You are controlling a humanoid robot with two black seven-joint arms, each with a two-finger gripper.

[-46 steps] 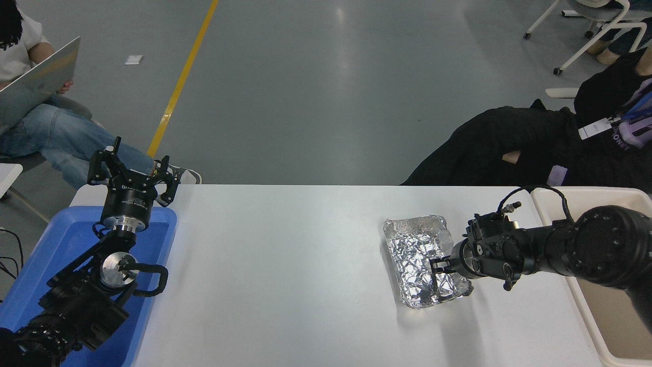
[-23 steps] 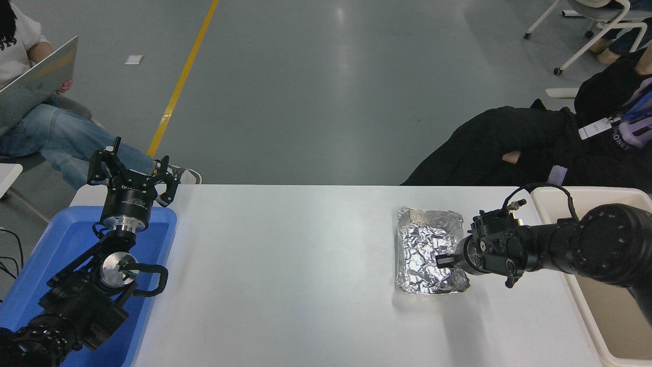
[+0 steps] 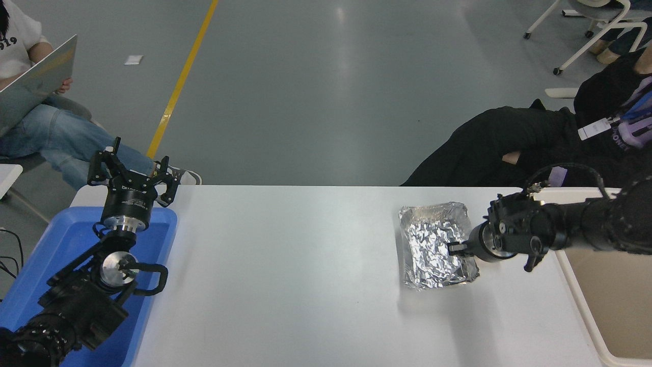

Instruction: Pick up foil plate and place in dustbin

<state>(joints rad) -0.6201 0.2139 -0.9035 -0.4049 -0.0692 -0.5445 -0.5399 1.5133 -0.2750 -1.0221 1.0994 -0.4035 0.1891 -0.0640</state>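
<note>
The foil plate point(image 3: 437, 244) is a shiny crinkled silver tray over the right half of the white table point(image 3: 285, 265), with a shadow under its near edge. My right gripper point(image 3: 455, 249) comes in from the right and is shut on the plate's right rim. The beige dustbin point(image 3: 601, 265) stands at the table's right edge, just right of the gripper's wrist. My left gripper point(image 3: 133, 168) is parked at the lower left, pointing up over the blue tray, fingers spread open and empty.
A blue plastic tray point(image 3: 66, 255) lies at the table's left end under the left arm. A person in black point(image 3: 535, 148) sits at the far right side. Another person with a laptop point(image 3: 30, 86) sits at the far left.
My right gripper has moved right and a little away from me with the foil plate in it. The plate has turned and shifted toward the dustbin. The left arm has not moved.
</note>
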